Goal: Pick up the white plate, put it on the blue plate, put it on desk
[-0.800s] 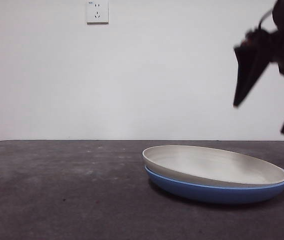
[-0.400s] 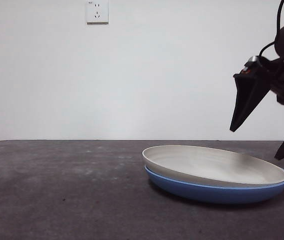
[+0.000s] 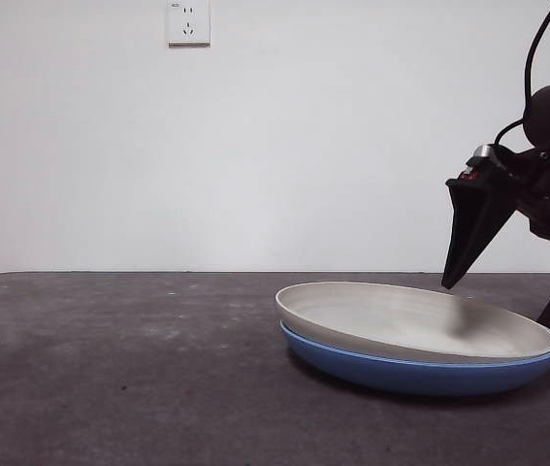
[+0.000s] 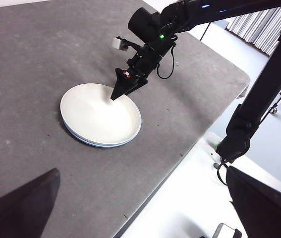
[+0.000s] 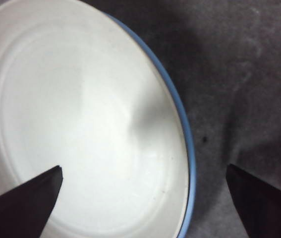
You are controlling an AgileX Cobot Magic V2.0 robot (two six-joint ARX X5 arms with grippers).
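The white plate (image 3: 401, 313) lies nested in the blue plate (image 3: 420, 375) on the desk (image 3: 110, 369), right of centre in the front view. My right gripper (image 3: 498, 305) is open and hangs low over the stack's right side, one jaw above the white plate's bowl and the other beyond the rim. From the right wrist, the white plate (image 5: 81, 124) and the blue plate's rim (image 5: 188, 148) lie between the open jaws of the right gripper (image 5: 144, 169). High above the desk, my left gripper (image 4: 142, 171) is open, looking down on the white plate (image 4: 98, 116) and the right gripper (image 4: 123, 94).
A wall socket (image 3: 188, 22) sits high on the white back wall. In the left wrist view the desk's edge (image 4: 180, 163) runs close beside the plates, with pale floor beyond it. Bare desk (image 4: 26, 59) spreads around the stack.
The right gripper has come down from the upper right toward the plates' right rim, jaws still apart. The plates have not moved.
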